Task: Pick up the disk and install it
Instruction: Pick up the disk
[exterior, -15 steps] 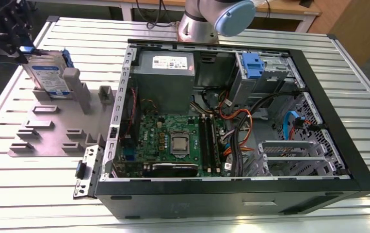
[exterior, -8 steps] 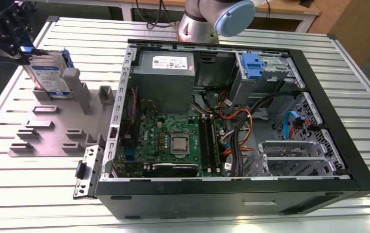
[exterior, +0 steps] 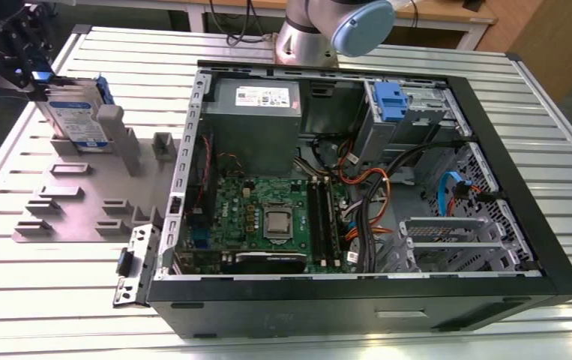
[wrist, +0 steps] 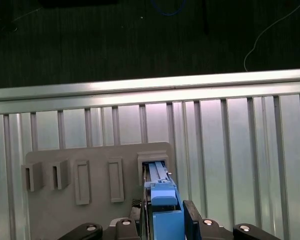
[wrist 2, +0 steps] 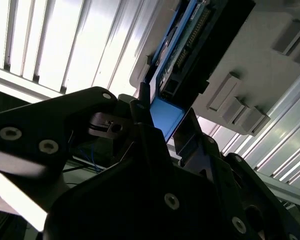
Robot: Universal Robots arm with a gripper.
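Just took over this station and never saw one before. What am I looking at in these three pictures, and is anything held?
It is one robot arm with a gripper. The exterior view looks at a slatted metal table bearing an open computer case and, at that view's left, a grey holder plate. The disk stands upright in the plate. The two wrist cameras ride on the arm and look along the gripper, which sits at the disk's upper end. It grips the disk.

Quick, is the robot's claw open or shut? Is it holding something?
Gripper: jaws shut on the disk, which stands on edge in the grey holder.
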